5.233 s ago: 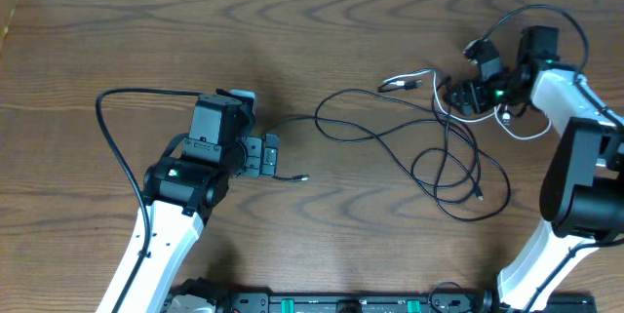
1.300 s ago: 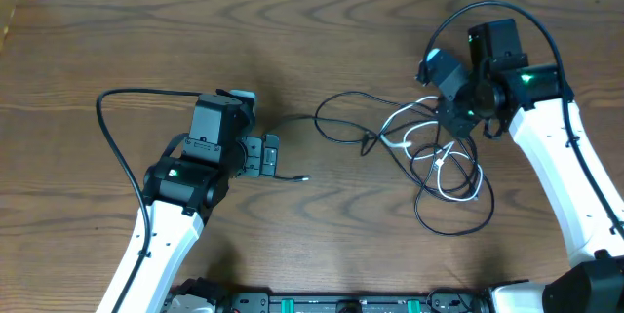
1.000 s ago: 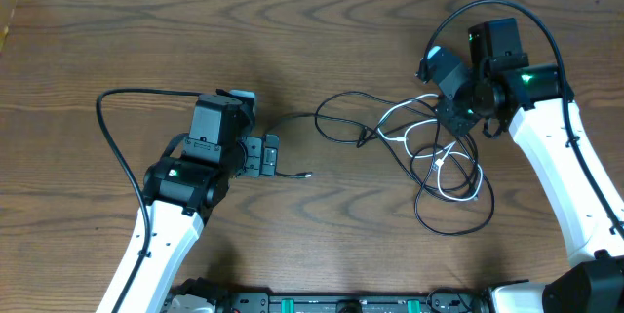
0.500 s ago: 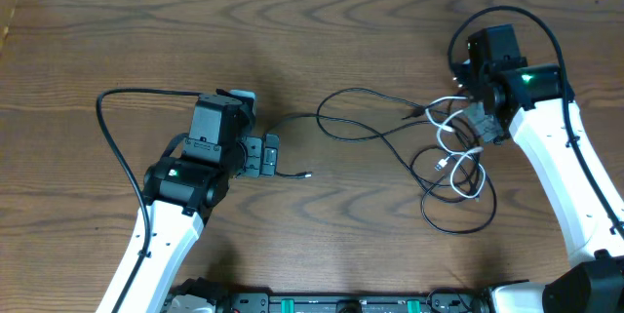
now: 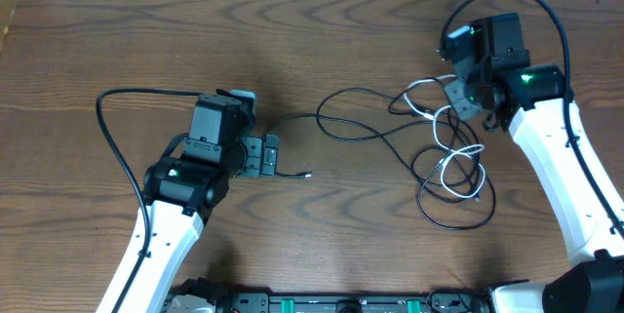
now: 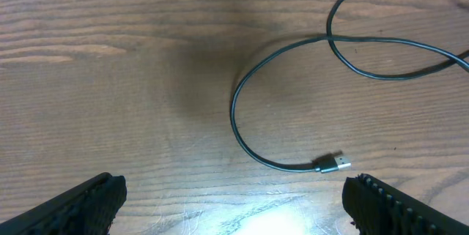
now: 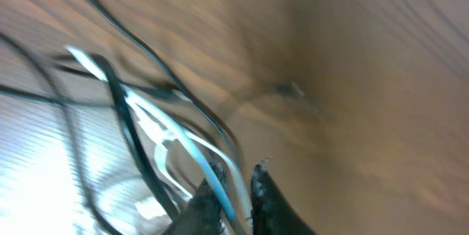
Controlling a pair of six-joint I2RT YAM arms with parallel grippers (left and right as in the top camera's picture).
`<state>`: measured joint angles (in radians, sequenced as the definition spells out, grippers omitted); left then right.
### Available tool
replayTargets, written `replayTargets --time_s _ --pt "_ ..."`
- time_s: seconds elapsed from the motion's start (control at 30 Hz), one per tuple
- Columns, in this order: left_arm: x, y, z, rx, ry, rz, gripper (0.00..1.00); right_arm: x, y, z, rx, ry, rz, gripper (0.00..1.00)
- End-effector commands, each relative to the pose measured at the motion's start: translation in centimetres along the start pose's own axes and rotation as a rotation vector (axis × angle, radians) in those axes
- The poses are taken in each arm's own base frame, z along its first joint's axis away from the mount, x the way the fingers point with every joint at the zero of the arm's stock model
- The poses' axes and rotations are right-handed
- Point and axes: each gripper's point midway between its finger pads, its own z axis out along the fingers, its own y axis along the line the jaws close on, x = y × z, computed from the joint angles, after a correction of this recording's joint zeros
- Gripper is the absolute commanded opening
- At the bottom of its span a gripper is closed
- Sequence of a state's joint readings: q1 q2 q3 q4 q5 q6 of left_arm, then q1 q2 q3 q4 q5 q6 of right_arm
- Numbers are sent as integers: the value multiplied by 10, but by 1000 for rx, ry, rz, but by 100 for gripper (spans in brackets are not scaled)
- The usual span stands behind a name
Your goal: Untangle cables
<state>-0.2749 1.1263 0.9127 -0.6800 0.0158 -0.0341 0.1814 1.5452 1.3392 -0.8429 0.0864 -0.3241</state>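
The white cable (image 5: 419,83) and black cable (image 6: 233,114) lie looped together on the table (image 5: 322,30), right of centre. The right claw (image 5: 458,94) sits at the tangle's top, its fingers almost together around the white strand, but the view is too blurred to tell whether it grips. The left claw (image 6: 233,195), wide open and empty, hovers near the black plug (image 6: 333,164).
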Motion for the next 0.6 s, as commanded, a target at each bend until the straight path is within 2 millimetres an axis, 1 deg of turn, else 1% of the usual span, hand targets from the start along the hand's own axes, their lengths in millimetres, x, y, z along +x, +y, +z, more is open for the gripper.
replayTargets --time_s 0.0,0.1,0.2,0.27,0.43,0.57 --pt "-1 5 0 -20 0 -18 100 -28 41 -11 -251 -141 9 16" --pt "-1 5 0 -20 0 -18 99 -30 41 -11 -247 -147 8 21" --pt "-1 5 0 -20 0 -18 99 -28 41 -11 -247 -140 8 39" --pt "-1 5 0 -20 0 -18 99 -27 42 -11 -250 -135 8 48" --pt "-1 5 0 -20 0 -18 99 -27 51 -12 -275 -135 -5 52" --pt "-1 5 0 -20 0 -18 99 -33 68 -16 -347 -168 -45 54"
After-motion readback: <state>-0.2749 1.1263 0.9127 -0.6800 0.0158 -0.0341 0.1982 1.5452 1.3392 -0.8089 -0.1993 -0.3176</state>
